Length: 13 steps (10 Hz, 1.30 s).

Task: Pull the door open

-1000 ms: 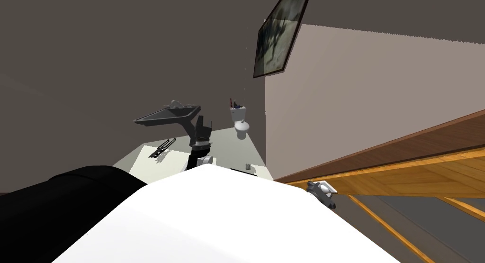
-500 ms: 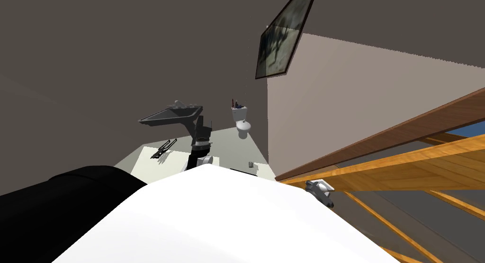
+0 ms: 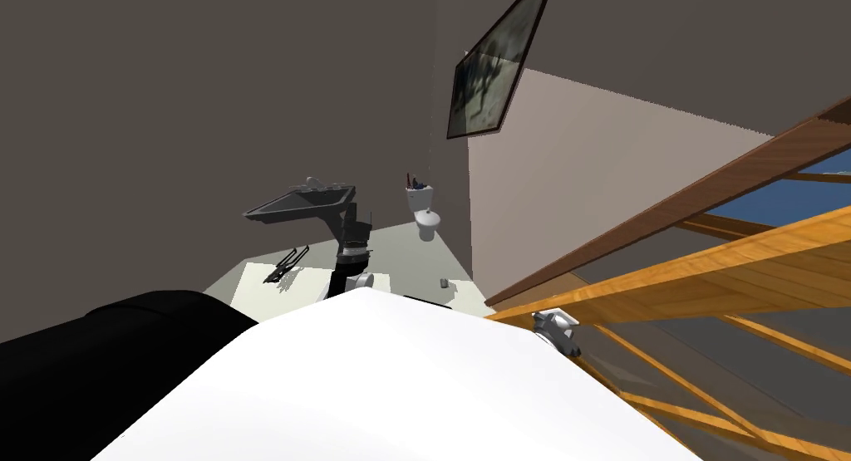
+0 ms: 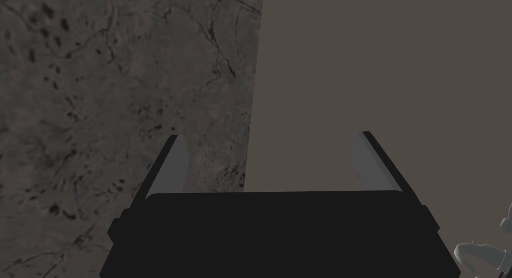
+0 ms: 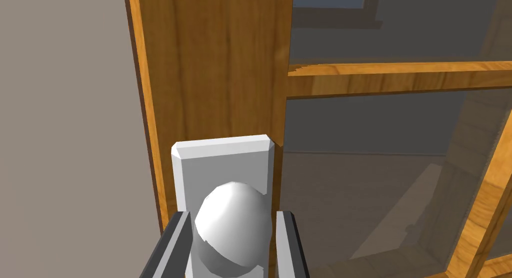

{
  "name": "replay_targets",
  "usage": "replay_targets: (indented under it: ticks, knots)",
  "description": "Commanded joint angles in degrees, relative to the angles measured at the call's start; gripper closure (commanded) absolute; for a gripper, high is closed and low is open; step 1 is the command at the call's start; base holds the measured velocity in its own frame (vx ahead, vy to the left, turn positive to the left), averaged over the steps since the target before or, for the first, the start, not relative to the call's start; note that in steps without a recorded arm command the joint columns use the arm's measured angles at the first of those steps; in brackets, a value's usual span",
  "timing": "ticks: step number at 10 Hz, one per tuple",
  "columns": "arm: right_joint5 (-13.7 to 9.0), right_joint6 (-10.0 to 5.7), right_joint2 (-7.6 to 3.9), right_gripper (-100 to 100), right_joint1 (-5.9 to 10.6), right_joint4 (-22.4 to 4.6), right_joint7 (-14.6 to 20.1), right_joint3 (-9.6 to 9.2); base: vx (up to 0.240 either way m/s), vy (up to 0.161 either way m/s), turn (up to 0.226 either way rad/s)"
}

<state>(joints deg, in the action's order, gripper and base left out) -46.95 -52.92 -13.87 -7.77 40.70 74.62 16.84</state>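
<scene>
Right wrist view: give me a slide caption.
The right end effector shut on the white door knob of a wooden glazed door.

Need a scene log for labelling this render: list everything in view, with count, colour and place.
door: one, orange-brown wood with glass panes, on my right, standing off its frame.
door frame: one, dark brown, beside the beige wall.
knob: one, light grey, at the door's edge.
plate: one, pale grey, behind the knob.
picture: one, dark-framed, high on the dark wall.
sink: one, dark grey, on the dark wall.
toilet: one, white, in the corner right of the sink.
mat: one, pale, on the floor below the sink.
left gripper: open, empty, held out ahead of me.
right gripper: shut on the knob.
</scene>
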Motion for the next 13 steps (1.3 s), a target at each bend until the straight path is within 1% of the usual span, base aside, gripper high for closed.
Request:
replay_targets:
  ticks: [1, 2, 4, 6, 7, 10, 11, 13]
  knots:
    - [1.1, -0.35, -0.51, 100, 0.48, -0.9, 1.6, -1.57, -0.104, 0.126, -0.135]
    - [1.9, -0.15, -0.86, 100, 0.53, -0.8, 2.4, -2.77, -0.082, 0.073, -0.142]
    - [3.3, 0.21, -1.43, 100, 0.62, -0.6, 3.8, -4.79, -0.048, -0.01, -0.096]
    - [3.4, 0.26, -1.5, 100, 0.63, -0.6, 4.0, -5.05, -0.006, -0.039, -0.014]
    - [4.4, 0.57, -1.92, 100, 0.71, -0.4, 5.0, -6.58, 0.025, -0.053, -0.086]
    - [6.0, 1.11, -2.6, 100, 0.86, -0.3, 6.7, -9.17, 0.041, -0.094, -0.067]
    - [6.6, 1.35, -2.9, 100, 0.93, -0.2, 7.4, -10.35, 0.089, -0.13, -0.061]
    - [7.4, 1.62, -3.31, 100, 1.03, 0.0, 8.5, -11.89, 0.099, -0.128, -0.041]
